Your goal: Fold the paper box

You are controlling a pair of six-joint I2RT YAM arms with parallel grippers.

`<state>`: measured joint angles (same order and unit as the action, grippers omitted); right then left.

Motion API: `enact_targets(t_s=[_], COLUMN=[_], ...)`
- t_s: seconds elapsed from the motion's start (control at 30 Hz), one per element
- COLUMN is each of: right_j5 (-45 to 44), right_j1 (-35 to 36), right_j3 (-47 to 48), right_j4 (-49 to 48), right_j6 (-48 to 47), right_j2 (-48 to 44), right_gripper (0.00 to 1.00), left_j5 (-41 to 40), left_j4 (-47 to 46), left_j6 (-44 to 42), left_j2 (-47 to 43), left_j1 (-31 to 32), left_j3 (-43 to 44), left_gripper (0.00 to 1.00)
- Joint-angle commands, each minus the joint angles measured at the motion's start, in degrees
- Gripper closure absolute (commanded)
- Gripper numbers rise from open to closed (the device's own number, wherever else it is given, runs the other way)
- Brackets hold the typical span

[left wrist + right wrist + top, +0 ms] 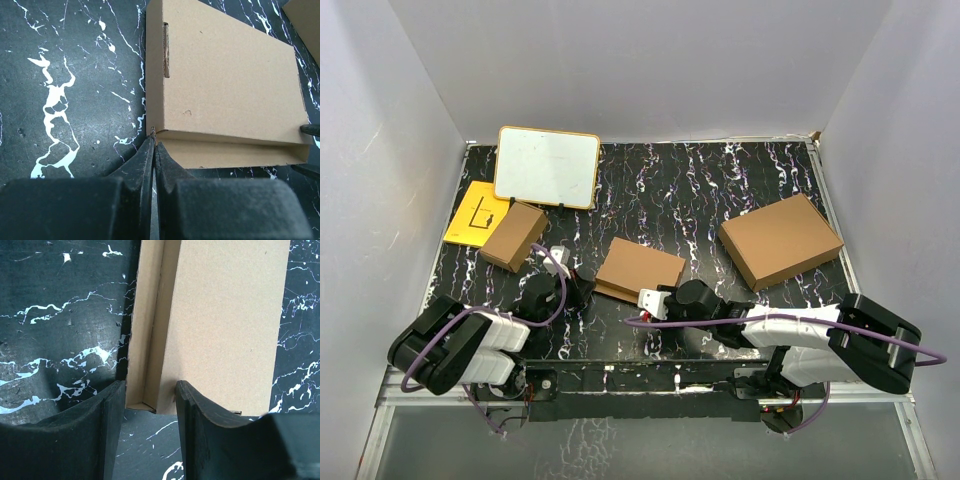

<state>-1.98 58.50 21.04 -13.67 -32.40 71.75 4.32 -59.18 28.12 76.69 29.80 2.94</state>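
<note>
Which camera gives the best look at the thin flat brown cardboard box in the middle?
Left wrist: the thin brown cardboard box fills the frame, lid and front lip clear. The top view shows it nearly whole but small; the right wrist shows only one end.

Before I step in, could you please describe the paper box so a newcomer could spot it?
On the black marbled table, look to the near middle, between the left hand and right hand. The paper box lies there flat, thinner than the chunky small box on the left and smaller than the big box on the right.
</note>
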Motion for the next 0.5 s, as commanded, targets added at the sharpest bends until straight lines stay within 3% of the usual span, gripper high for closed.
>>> enact_targets(t_s=[0.0, 0.47], right_j5=[1.35, 0.97], right_j1=[0.23, 0.19], right_j3=[1.63, 2.38], right_j4=[1.30, 1.36], right_j6=[1.65, 1.55], right_j2=[1.36, 3.00], right_gripper=[0.53, 0.53], left_j5=[2.16, -0.57], left_j4=[-1.23, -4.21], left_j6=[-2.54, -6.30], left_j2=[-1.66, -1.61], left_j1=[0.85, 2.92], left_j3=[-1.04, -3.02], left_gripper=[1.00, 1.00])
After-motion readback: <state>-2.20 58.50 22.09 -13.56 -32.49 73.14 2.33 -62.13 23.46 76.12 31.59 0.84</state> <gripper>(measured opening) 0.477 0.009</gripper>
